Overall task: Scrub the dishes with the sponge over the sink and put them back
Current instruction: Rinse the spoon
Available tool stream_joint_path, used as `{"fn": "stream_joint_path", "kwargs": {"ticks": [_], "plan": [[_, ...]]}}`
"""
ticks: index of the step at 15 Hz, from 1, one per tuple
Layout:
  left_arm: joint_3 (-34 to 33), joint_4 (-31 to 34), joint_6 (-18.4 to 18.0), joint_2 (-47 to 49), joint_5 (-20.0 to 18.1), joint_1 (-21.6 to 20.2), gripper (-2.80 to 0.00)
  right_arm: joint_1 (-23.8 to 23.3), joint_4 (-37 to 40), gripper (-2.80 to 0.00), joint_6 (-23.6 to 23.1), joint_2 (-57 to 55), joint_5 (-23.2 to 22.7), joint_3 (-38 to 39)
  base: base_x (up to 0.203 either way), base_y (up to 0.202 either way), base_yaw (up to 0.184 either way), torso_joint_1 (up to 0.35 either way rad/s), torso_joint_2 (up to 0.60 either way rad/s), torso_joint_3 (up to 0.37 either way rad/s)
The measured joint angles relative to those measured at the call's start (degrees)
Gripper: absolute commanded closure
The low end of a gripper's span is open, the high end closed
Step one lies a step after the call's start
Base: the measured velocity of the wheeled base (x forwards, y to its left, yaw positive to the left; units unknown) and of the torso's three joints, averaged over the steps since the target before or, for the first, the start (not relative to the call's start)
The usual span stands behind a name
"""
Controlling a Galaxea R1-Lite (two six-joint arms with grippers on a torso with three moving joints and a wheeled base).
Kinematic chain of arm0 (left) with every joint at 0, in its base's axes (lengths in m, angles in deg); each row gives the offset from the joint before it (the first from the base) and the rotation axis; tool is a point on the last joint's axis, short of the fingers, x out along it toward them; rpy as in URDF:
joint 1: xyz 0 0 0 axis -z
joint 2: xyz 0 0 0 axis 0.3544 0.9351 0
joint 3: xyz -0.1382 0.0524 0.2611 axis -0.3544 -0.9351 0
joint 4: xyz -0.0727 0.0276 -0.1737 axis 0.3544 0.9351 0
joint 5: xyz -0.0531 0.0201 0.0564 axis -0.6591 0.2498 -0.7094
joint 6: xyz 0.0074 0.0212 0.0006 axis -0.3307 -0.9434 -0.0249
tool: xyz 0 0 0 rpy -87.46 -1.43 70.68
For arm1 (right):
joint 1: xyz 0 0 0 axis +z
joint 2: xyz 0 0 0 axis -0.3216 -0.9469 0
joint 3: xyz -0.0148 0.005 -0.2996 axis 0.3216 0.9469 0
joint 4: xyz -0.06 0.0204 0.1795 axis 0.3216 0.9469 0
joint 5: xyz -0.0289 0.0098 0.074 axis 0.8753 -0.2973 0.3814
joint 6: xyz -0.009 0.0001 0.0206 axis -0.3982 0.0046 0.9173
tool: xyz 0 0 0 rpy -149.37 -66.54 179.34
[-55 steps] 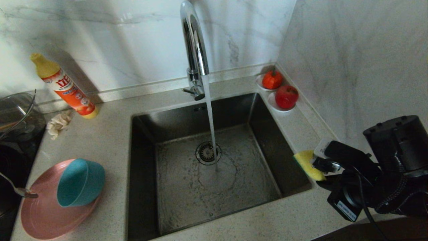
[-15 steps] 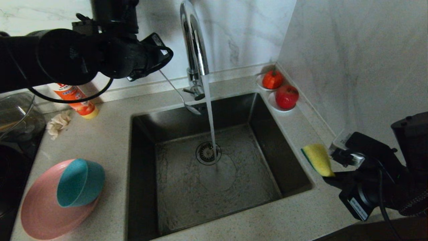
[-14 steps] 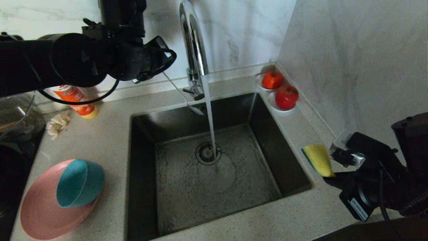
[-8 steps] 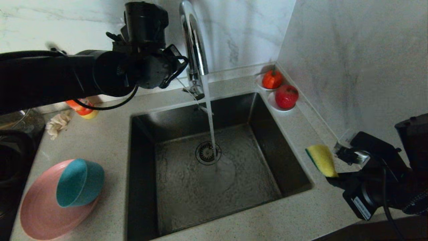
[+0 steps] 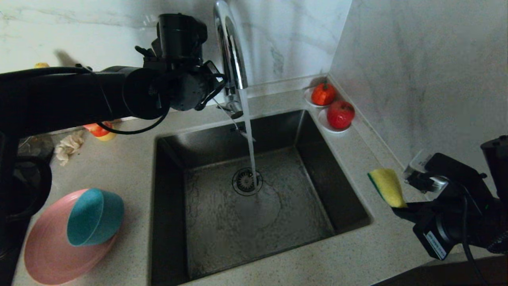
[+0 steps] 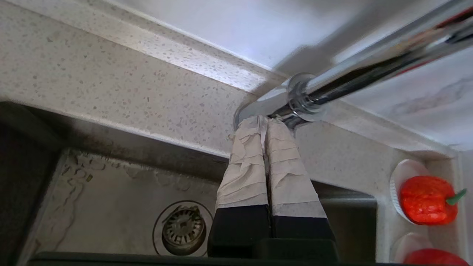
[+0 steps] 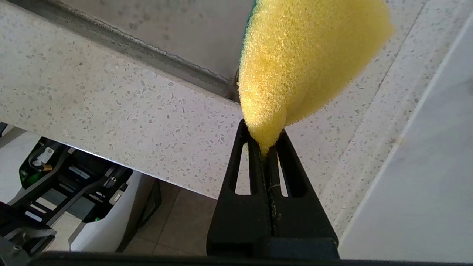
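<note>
My left gripper (image 5: 216, 97) is shut on the handle of the silver spoon (image 5: 243, 133). The spoon slants down over the back of the sink (image 5: 170, 159), its bowl at the running water from the tap (image 5: 230, 51). In the left wrist view the taped fingertips (image 6: 275, 127) are pressed together at the tap's base. My right gripper (image 5: 405, 198) is shut on the yellow sponge (image 5: 387, 186) above the counter right of the sink; the foam (image 7: 306, 55) is pinched between the black fingers. The pink plate (image 5: 47, 254) lies at the front left, with the teal bowl (image 5: 93, 216) tipped on it.
A beige rag (image 5: 69, 146) and an orange bottle (image 5: 97, 131), mostly behind my left arm, are at the back left. Two white saucers with red fruit (image 5: 323, 94) (image 5: 340, 114) sit in the back right corner. Marble walls close the back and right.
My left arm has carried the spoon from the plate side rightward, bringing its bowl to the water stream. The right gripper with the sponge has drifted slightly right, away from the sink.
</note>
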Motion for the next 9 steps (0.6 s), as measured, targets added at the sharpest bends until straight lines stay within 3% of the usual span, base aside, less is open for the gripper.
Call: {"fn": "stream_joint_path", "kwargs": {"ticks": [9], "plan": [[-0.7,3.3,2.1,-0.3,-0.3,1.9,0.0,-0.3,0.0,0.0,0.0,0.7,-0.1,0.6,0.0,0.0,0.0,0.0,0.0,0.0]]}}
